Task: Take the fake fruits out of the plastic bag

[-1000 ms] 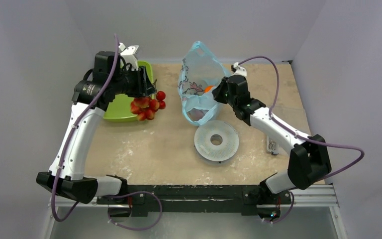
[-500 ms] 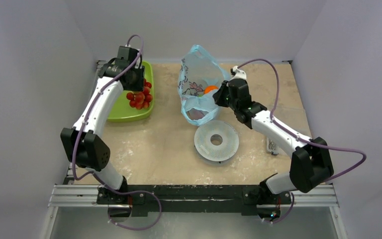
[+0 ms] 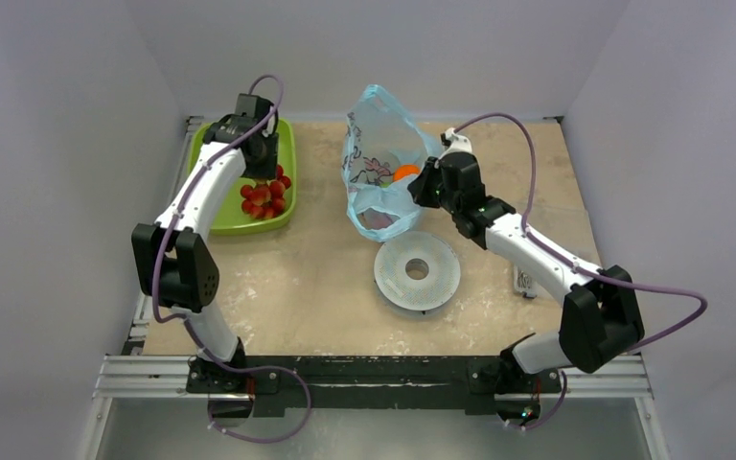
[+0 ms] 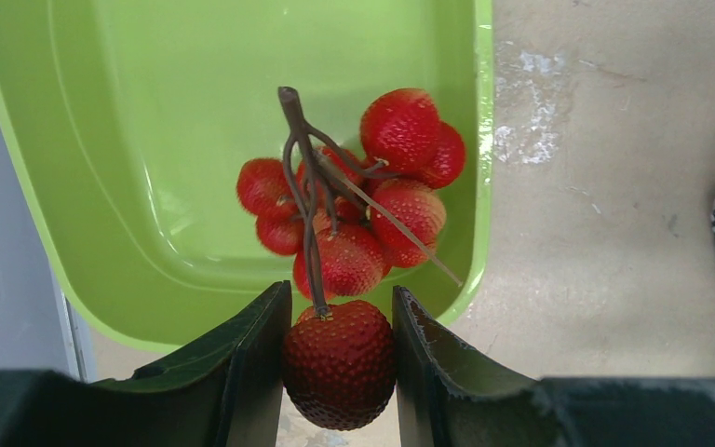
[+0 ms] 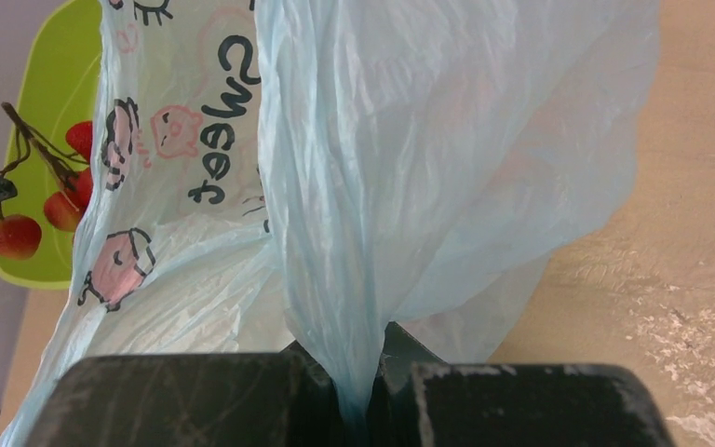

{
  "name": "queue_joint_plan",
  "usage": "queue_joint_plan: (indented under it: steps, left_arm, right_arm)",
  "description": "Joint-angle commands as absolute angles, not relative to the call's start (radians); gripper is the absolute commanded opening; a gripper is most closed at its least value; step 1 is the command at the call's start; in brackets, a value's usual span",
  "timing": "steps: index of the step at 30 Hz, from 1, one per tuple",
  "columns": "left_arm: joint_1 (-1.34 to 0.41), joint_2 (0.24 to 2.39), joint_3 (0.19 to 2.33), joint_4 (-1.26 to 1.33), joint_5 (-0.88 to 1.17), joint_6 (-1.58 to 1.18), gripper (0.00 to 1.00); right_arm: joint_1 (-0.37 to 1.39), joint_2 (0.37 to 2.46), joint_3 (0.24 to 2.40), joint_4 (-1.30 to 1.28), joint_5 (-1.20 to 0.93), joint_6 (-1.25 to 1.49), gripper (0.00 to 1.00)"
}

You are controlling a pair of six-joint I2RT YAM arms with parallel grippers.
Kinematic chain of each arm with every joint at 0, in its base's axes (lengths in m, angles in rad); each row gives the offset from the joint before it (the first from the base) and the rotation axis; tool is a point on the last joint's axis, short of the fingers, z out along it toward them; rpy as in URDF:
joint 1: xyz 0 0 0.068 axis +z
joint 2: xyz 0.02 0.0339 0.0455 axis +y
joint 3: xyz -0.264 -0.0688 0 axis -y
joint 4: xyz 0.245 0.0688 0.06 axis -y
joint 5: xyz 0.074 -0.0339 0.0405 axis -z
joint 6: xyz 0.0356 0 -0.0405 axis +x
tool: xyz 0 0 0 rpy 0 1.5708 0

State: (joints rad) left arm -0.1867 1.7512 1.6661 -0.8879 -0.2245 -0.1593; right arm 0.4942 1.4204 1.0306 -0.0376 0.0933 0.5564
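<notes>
one cluster (image 4: 354, 256) of roughly eight red berries is out of the plastic bag (image 3: 374, 144): left gripper (image 4: 338, 321) closed partway on the nearest berry, the bunch over the lime-green tray (image 4: 149, 140) at the worktop's (image 3: 297, 287) far-left corner, not yet let go. one orange fruit (image 3: 404, 172) shows inside the bag, which stands near the middle of the far edge with the right gripper (image 5: 363, 372) clamped fully shut on a fold of its film; anything else inside i can't tell. tally: one bag, one tray, one white perforated disc (image 3: 417, 272) mid-worktop, so one item nearly done, at least one left.
</notes>
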Motion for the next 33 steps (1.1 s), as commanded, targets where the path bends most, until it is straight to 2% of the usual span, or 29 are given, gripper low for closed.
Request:
queue_joint_plan:
  steps: [1,4,11,15,20,26,33]
  left_arm:
    - [-0.158,1.768,1.68,-0.86,-0.22,-0.14,0.21]
    - [-0.156,1.771,1.673,-0.861,-0.182,-0.136,0.33]
    - [-0.156,1.725,1.649,-0.854,-0.164,-0.128,0.49]
    - [-0.156,1.681,1.622,-0.842,-0.141,-0.126,0.73]
    - [-0.156,1.626,1.581,-0.802,-0.062,-0.118,0.71]
    - [-0.181,1.488,1.459,-0.635,0.221,-0.12,0.64]
    - [-0.394,1.356,1.329,-0.471,0.295,-0.044,0.61]
  right_arm:
    - [0.498,1.429,1.033,-0.006,0.044,0.53,0.0]
    - [0.504,1.423,1.032,-0.005,0.036,0.529,0.0]
    - [0.53,1.432,1.038,-0.012,0.009,0.503,0.0]
    - [0.545,1.431,1.033,0.01,0.003,0.487,0.0]
    - [0.565,1.424,1.021,0.031,-0.038,0.469,0.0]
    - [0.613,1.442,1.005,0.058,-0.076,0.442,0.0]
    - [0.667,1.449,1.014,0.071,-0.101,0.431,0.0]
